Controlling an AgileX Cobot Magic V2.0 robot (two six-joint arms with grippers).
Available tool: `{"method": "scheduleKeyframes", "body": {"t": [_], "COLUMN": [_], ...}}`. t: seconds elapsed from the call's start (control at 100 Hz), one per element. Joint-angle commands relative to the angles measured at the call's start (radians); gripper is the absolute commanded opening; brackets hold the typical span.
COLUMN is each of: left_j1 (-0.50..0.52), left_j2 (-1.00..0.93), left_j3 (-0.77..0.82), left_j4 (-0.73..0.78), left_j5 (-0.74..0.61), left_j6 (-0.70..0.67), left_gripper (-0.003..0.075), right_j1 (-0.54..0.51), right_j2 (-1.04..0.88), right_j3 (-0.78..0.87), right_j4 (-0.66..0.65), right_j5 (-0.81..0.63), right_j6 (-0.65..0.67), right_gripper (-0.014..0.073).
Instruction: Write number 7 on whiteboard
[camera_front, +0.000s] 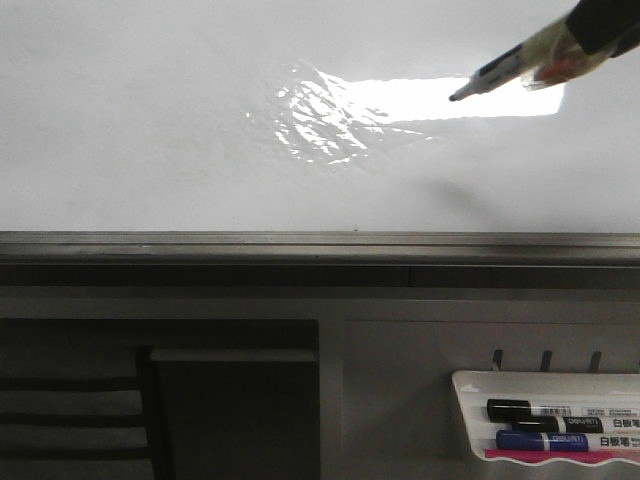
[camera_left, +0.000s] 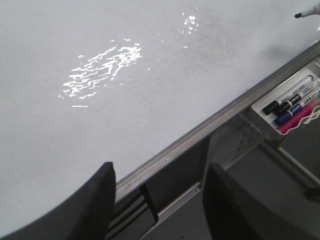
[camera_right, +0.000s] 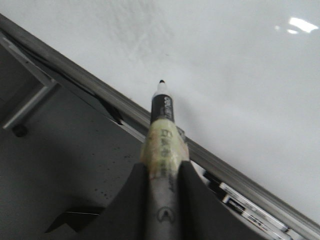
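Right gripper (camera_right: 162, 175) is clamped on a black marker (camera_right: 162, 107), both fingers (camera_right: 131, 200) pressed against the taped barrel, uncapped tip pointing away from the wrist. In the front view the right gripper (camera_front: 560, 55) enters from the upper right with the marker (camera_front: 487, 78) angled down toward the whiteboard (camera_front: 150, 120). The tip sits over the edge of the bright rectangular glare patch (camera_front: 400, 100); can't tell whether it touches the surface or hangs just off it. A soft shadow lies on the board below the tip. Board surface around the tip reads as plain white in all three views; number 7 not made out anywhere, only faint smudges and glare. In the right wrist view the whiteboard (camera_right: 240, 75) fills the area ahead of the tip, and the grey edge rail (camera_right: 90, 85) runs diagonally just beneath the marker body. Left gripper (camera_left: 160, 210) is spread, two dark fingers (camera_left: 95, 205) well apart with nothing between them, hanging over the lower edge of the whiteboard (camera_left: 150, 90) and its rail (camera_left: 200, 130). Well off to the side of the left gripper, below the rail, a white marker tray (camera_left: 262, 107) holds spare markers (camera_left: 292, 100): black and blue ones plus something pink. Same tray (camera_front: 470, 385) shows below the right gripper in the front view, markers (camera_front: 540, 425) lying flat in it.
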Motion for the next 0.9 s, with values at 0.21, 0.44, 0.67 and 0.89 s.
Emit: {"method": "scheduleKeyframes", "body": {"t": [0.21, 0.44, 0.67, 0.89], "left_j1": [0.004, 0.004, 0.004, 0.004], "left_j2": [-0.006, -0.006, -0.006, -0.006], "left_j3": [-0.027, -0.027, -0.027, -0.027], "left_j4": [-0.056, -0.058, -0.058, -0.058], "left_j5": [-0.085, -0.106, -0.117, -0.129], "left_j6": [-0.007, -0.007, -0.007, -0.007], "left_gripper": [0.0368, 0.0368, 0.0368, 0.0368], "right_j1": [0.042, 0.132, 0.132, 0.133], "right_j2": [0.039, 0.081, 0.087, 0.18], "right_j3": [-0.131, -0.131, -0.131, -0.188], "right_j4": [-0.159, -0.161, -0.063, -0.044], "right_j5": [0.024, -0.068, -0.12, -0.107], "right_j6": [0.16, 0.192, 0.192, 0.192], "right_gripper": [-0.0052, -0.0053, -0.0053, -0.0053]}}
